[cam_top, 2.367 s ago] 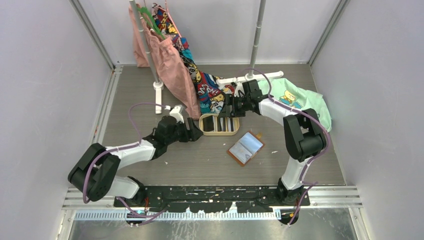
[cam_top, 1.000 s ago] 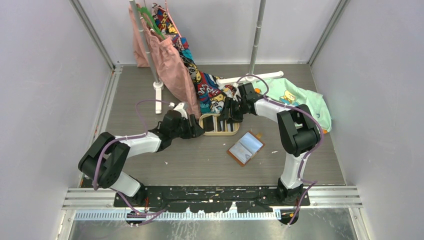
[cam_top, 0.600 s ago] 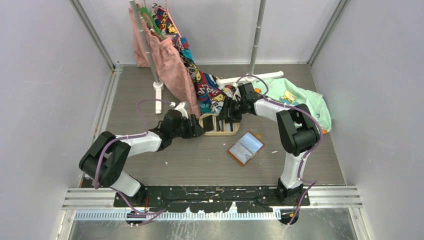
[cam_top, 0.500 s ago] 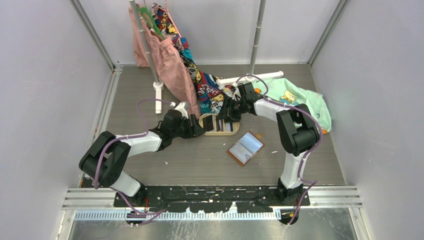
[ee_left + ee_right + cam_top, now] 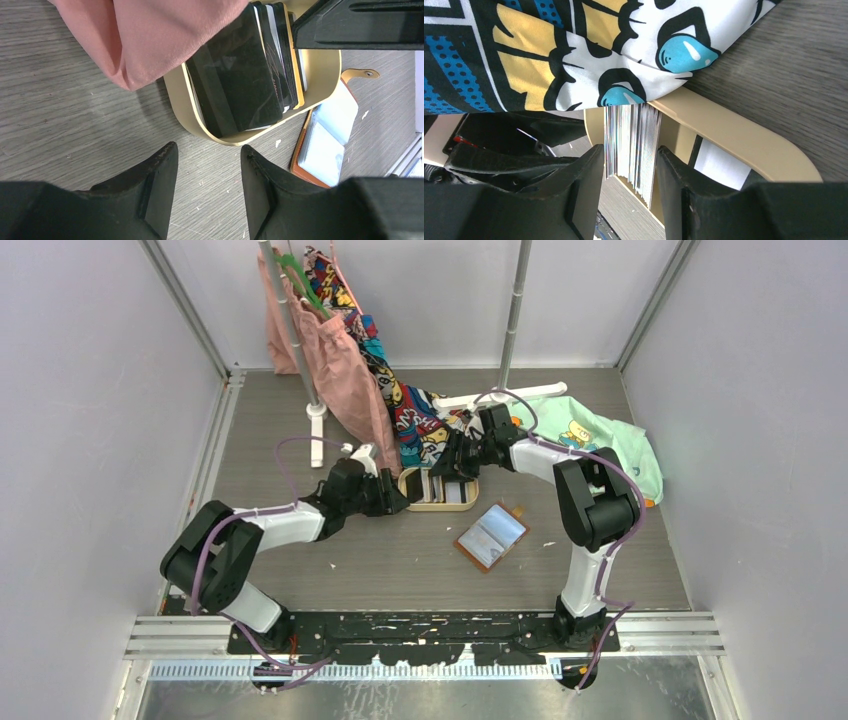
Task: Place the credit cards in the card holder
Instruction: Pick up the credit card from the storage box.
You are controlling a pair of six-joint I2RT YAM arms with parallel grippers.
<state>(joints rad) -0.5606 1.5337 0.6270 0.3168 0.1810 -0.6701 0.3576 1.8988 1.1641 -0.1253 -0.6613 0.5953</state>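
Note:
The credit cards stand on edge as a stack in an oval tan tray. My right gripper reaches down into the tray from the back. In the right wrist view its fingers sit on both sides of the card stack, touching it. My left gripper is open and empty at the tray's left end; in the left wrist view it hovers just short of the tray rim, with dark cards inside. The orange-brown card holder lies open on the table, and also shows in the left wrist view.
A pink cloth and a cartoon-print cloth hang from a rack and drape over the tray's back edge. A mint-green shirt lies at the right. White rack feet stand behind the left arm.
The right gripper has stayed at the tray by the cards. The left gripper has stayed at the tray's left end. The card holder has not moved.

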